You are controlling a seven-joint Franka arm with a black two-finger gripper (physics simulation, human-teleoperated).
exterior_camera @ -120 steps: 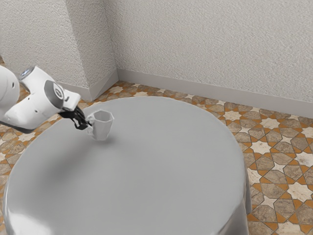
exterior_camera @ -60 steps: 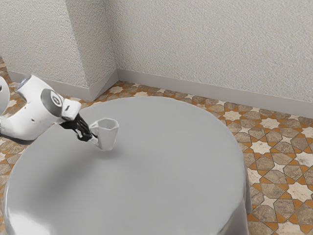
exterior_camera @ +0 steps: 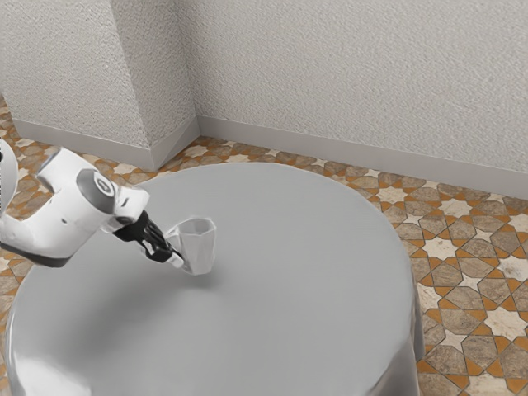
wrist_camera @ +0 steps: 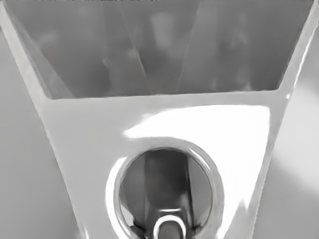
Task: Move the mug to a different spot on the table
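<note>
Clamped on mug [exterior_camera: 198, 244] handle with gripper [exterior_camera: 168, 251] — looks mid-transfer over table [exterior_camera: 330, 280]. Remaining: set down at new spot, release.

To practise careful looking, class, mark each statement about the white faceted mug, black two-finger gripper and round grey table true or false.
1. The white faceted mug lies on its side. False: its opening faces upward.
2. The black two-finger gripper grips the mug at its handle side. True.
3. The mug is near the exterior view's right edge of the round grey table. False: it is over the left part.
4. The floor is patterned tile. True.
</note>
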